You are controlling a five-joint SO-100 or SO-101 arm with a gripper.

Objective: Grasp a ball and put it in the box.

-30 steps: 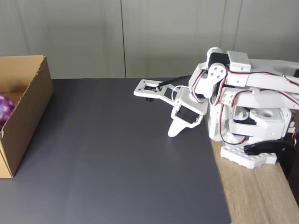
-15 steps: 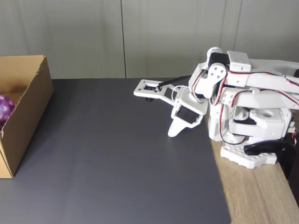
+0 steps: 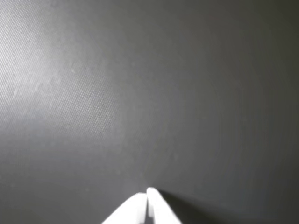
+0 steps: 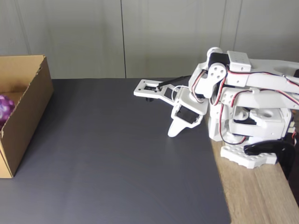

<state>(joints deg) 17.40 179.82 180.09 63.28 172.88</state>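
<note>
Ball [image 4: 4,108] is already sitting inside the cardboard box [image 4: 29,100] at the left edge of the fixed view, so I'd call the task basically done. My hand [image 4: 172,132] is folded back by the arm base, well apart from the box, tip down at the dark mat [image 4: 117,163] on the bench. The wrist view shows the fingers [image 3: 161,212] pressed together, holding nothing.

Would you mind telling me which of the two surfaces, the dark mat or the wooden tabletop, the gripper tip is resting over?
The dark mat: the shut gripper points down onto it, while the wooden tabletop lies bare to the right in the fixed view.
</note>
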